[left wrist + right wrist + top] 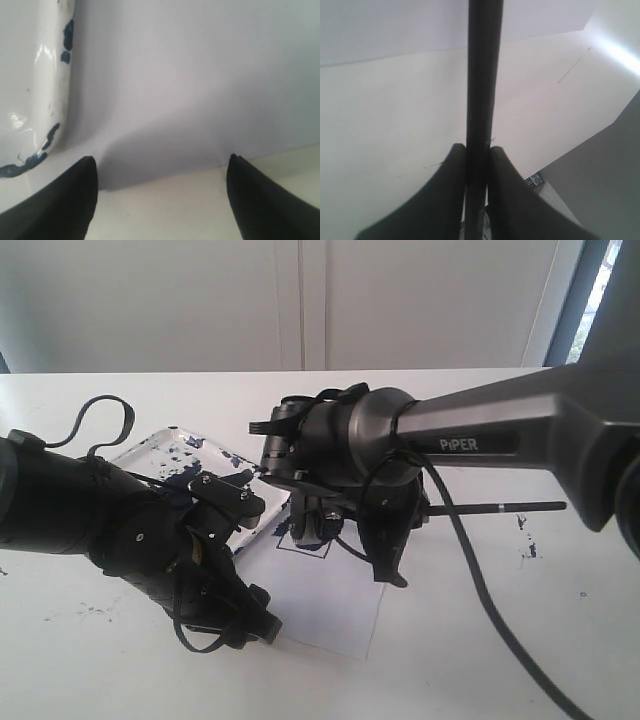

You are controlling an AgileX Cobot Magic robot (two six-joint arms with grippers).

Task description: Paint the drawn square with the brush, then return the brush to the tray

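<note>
The drawn square (310,548) sits on the paper sheet (330,605) beneath the right gripper (476,148), which pinches the brush (485,75); keep strokes light within the outline, with the left gripper (161,160), fingers spread at the sheet's edge beside the tray (150,452), pinning it

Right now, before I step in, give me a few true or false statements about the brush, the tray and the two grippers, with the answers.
1. The right gripper is shut on the brush. True.
2. The left gripper grips the tray. False: it is open with nothing between its fingers, beside the tray's rim.
3. The brush lies in the tray. False: the right gripper holds it by the paper sheet, with the handle sticking out sideways.
4. The tray is splattered with dark blue paint. True.
5. Dark paint specks mark the table beside the paper sheet. True.
</note>
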